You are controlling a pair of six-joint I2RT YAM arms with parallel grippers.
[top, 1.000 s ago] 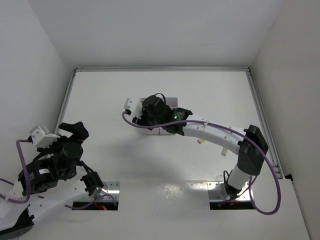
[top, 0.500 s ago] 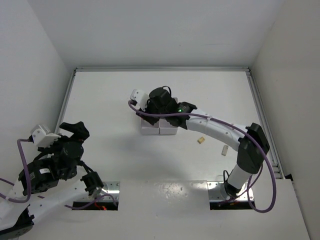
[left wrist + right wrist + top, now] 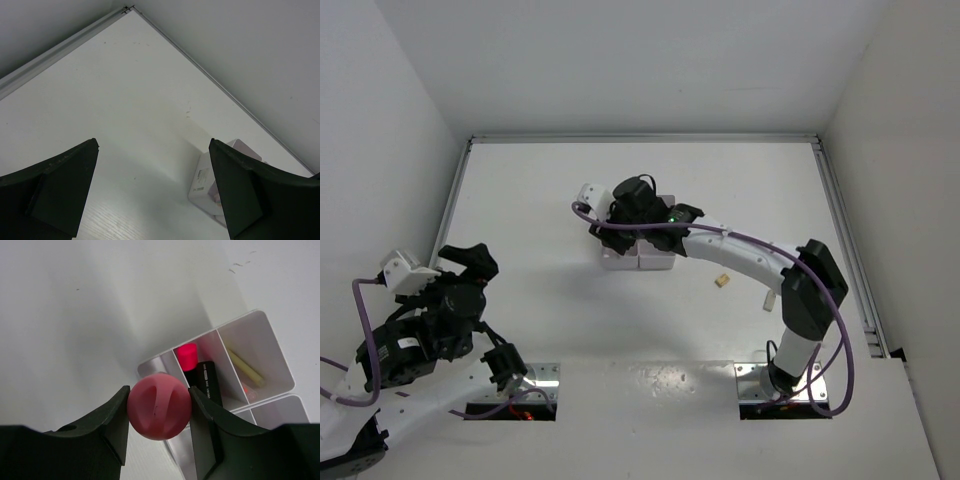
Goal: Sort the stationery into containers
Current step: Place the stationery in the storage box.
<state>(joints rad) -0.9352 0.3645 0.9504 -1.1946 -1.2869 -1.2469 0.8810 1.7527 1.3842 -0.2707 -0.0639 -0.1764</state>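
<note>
Placing step, right arm. The pink ball (image 3: pixel 158 415) is pinched between the fingers of the right tool (image 3: pixel 160 404) and hangs over the near corner of the white tray (image 3: pixel 267 347). In the tray, one compartment holds a black highlighter (image 3: pixel 204 382) with a pink end and the next a yellow pen (image 3: pixel 245 367).

I judge the next move to be lining the ball up over a free compartment, lowering it, then spreading the fingers.

The left tool (image 3: pixel 153 150) is spread wide, holds nothing, and waits well apart from the tray. A beige bit (image 3: pixel 722 282) lies unsorted on the worktop (image 3: pixel 540 200).

Hidden:
- The ball covers the compartment below it, so I cannot tell whether it is inside the rim.
- From above, the right arm (image 3: pixel 740 250) masks most of the tray.
- I see no scissors.
</note>
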